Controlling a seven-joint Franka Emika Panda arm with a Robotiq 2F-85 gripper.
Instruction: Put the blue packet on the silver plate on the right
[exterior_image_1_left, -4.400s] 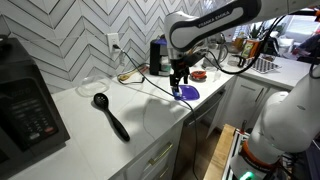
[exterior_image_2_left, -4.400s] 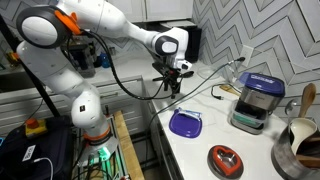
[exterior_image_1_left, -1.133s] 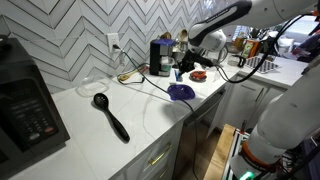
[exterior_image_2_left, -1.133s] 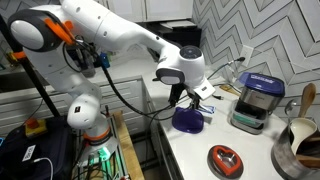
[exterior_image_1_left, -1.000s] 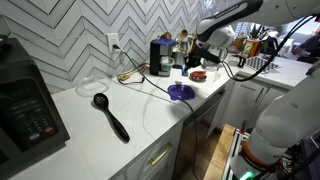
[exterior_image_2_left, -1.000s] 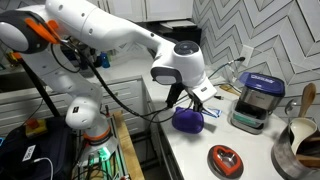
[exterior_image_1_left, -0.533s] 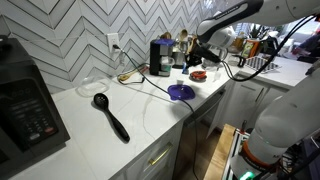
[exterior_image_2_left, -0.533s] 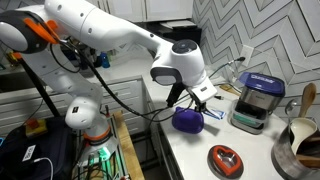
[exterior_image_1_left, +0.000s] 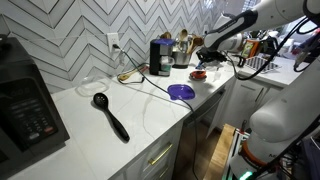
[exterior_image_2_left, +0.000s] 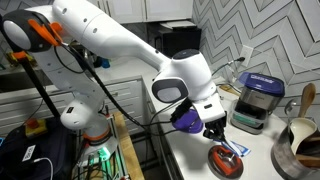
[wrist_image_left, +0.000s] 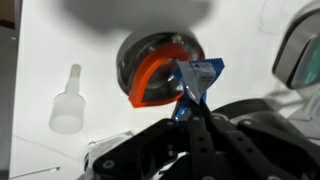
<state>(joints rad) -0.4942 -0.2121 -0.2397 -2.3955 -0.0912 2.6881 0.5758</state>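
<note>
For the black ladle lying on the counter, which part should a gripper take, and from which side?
Grip the ladle by its handle, about midway, from straight above, jaws across its width. It lies flat on the counter, so a side approach likely won't get under it. The handle is straight and narrow, while the round bowl is probably too wide to pinch.

Bright, even room light; wrist view soft.
The white counter (wrist_image_left: 50, 45) is washed out in the wrist view; against it the blue packet (wrist_image_left: 199, 76) is fairly sharp, while the dark gripper (wrist_image_left: 189, 104) below blurs.
</note>
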